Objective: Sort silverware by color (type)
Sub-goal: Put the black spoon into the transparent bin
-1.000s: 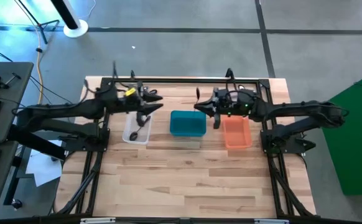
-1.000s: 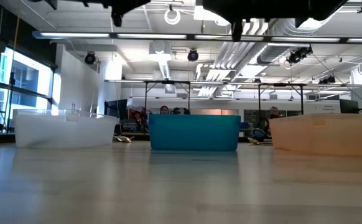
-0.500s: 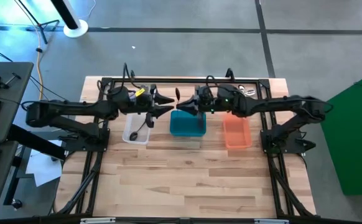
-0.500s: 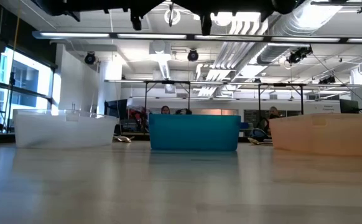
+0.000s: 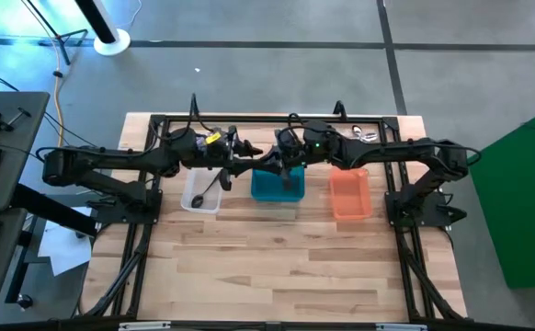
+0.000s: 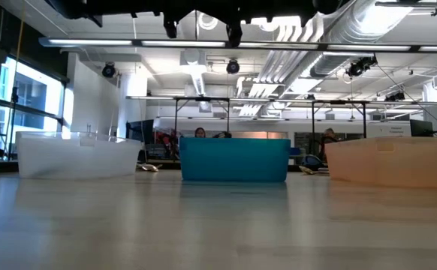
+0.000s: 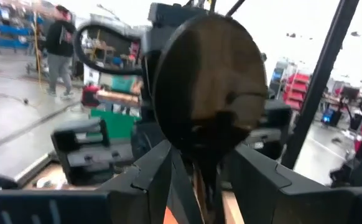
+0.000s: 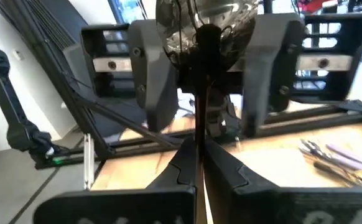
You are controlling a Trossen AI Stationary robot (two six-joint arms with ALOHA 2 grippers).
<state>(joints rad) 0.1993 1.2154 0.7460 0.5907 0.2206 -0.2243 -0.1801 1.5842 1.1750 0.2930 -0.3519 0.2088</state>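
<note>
Mostly hidden, dark spoon [image 7: 209, 93] btwn both claws, handle obscured

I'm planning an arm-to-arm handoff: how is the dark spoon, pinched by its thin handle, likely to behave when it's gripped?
The dark glossy metal spoon probably stays stiff: its handle runs straight out from the shut right end effector with no sag. Its reflective surface suggests it could slip or pivot in a narrow pinch. It looks thin, so it is likely light.

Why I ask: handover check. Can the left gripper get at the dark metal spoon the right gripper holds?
Probably yes: the dark metal spoon's bowl sits between the left gripper's open fingers, while the right gripper holds its handle above the teal plastic bin.
</note>
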